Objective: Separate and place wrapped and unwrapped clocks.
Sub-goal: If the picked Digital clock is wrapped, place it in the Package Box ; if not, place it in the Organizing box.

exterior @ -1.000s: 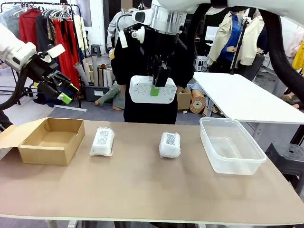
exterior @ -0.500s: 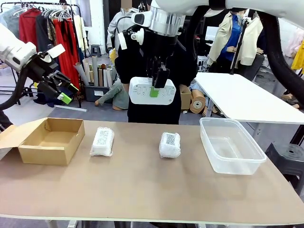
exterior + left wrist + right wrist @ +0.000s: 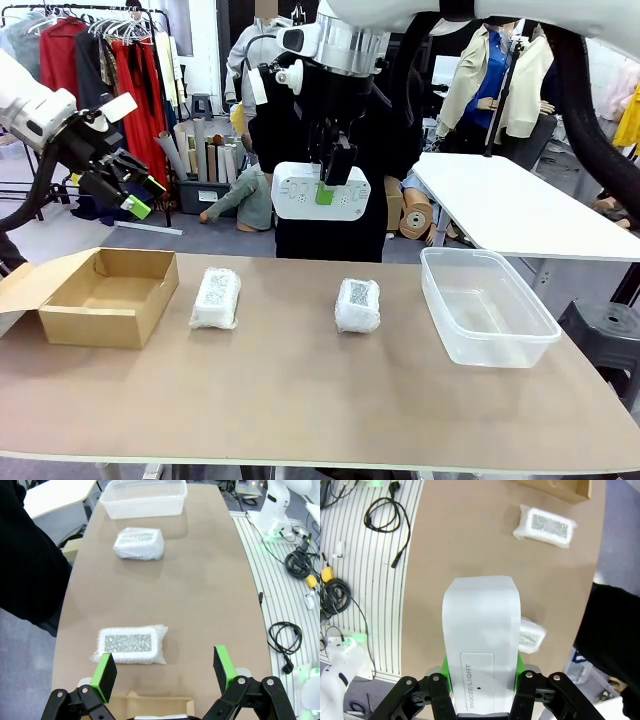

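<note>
bare clock: smooth white rounded rectangular block (image 3: 322, 190), unwrapped, held high over the brown table (image 3: 300, 400), roughly above the right-hand wrapped one
grip: right gripper (image 3: 326, 192) clamped on it from above, green pads on the two broad faces at mid-length, so it hangs balanced, probably for carrying
axis: long axis level, running left-right; one broad face towards the robot's side, SNOOZE/LIGHT top face up at the wrist
wrapped clocks: two white blocks in cloudy bubble wrap (image 3: 216, 297) (image 3: 357, 304), flat on the table, well apart, grey display faces up, long axes robot-to-person
left gripper (image 3: 125, 190): jaws wide, empty, raised above the brown cardboard box (image 3: 110, 325), likely staged for a wrapped one
bins: box at left end, clear plastic tub (image 3: 490, 350) at right end, likely one per sort
</note>
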